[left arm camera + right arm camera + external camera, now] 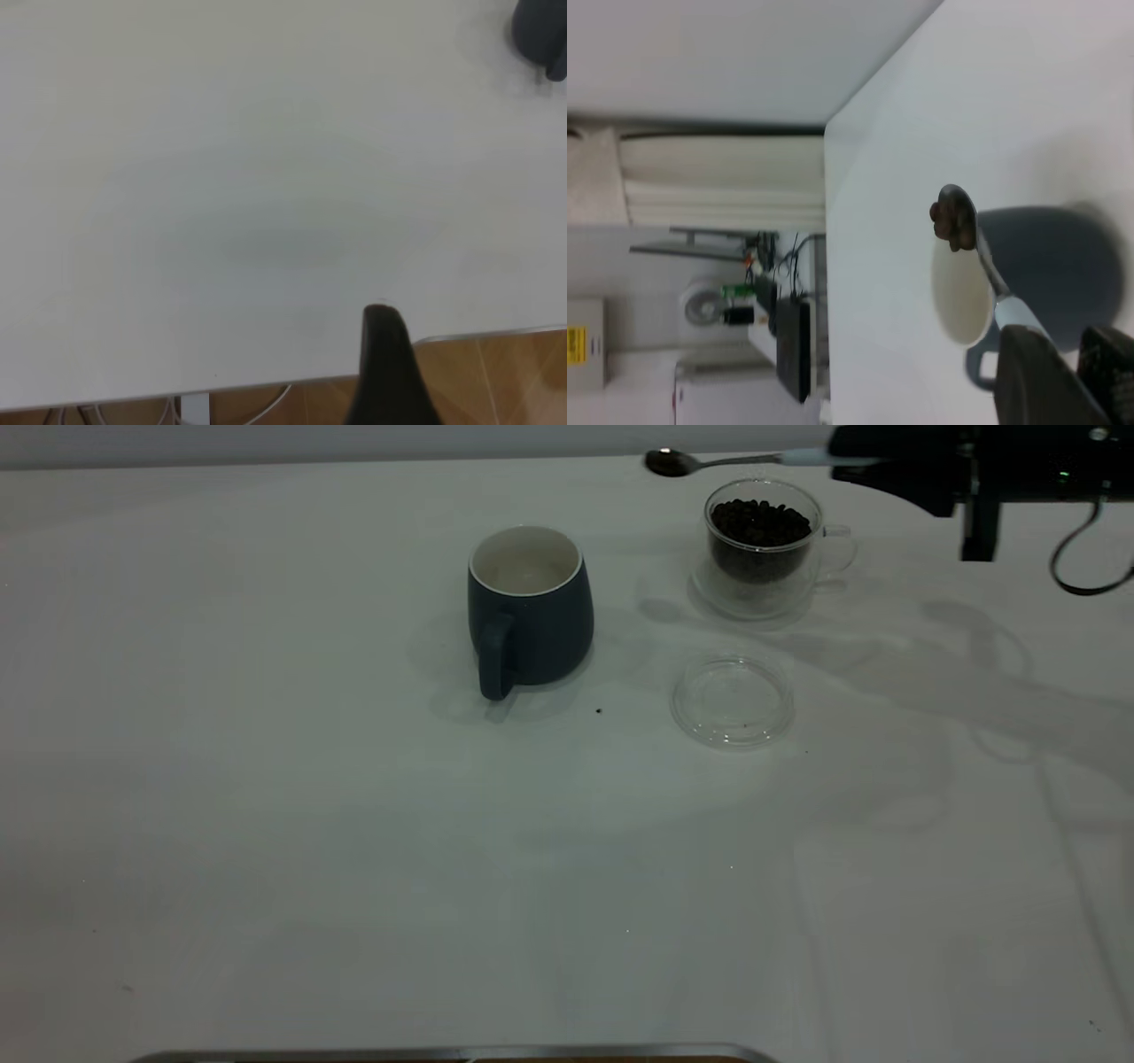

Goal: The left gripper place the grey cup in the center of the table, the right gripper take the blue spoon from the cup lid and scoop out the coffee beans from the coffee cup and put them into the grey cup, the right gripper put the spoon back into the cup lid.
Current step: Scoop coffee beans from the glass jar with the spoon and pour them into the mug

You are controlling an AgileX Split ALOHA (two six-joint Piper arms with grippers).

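The grey cup (pixel 530 611) stands upright near the middle of the table (pixel 266 824), white inside, its handle toward the camera. To its right the clear coffee cup (pixel 762 549) holds coffee beans (pixel 760 521). The cup lid (pixel 732 700) lies bare in front of it. My right gripper (pixel 855 462) is shut on the blue spoon (pixel 802 458), held level above and behind the coffee cup. In the right wrist view the gripper (pixel 1072 354) holds the spoon (pixel 1010 305), and its bowl carries beans (pixel 953 217) near the grey cup (pixel 1045 266). My left gripper (pixel 383 354) sits at the table's edge, far from the grey cup (pixel 540 35).
One stray bean (pixel 599 710) lies between the grey cup and the lid. A metal strip (pixel 443 1054) runs along the near table edge. Wooden floor (pixel 496 372) shows past the edge by the left gripper. A black cable (pixel 1076 558) loops under the right arm.
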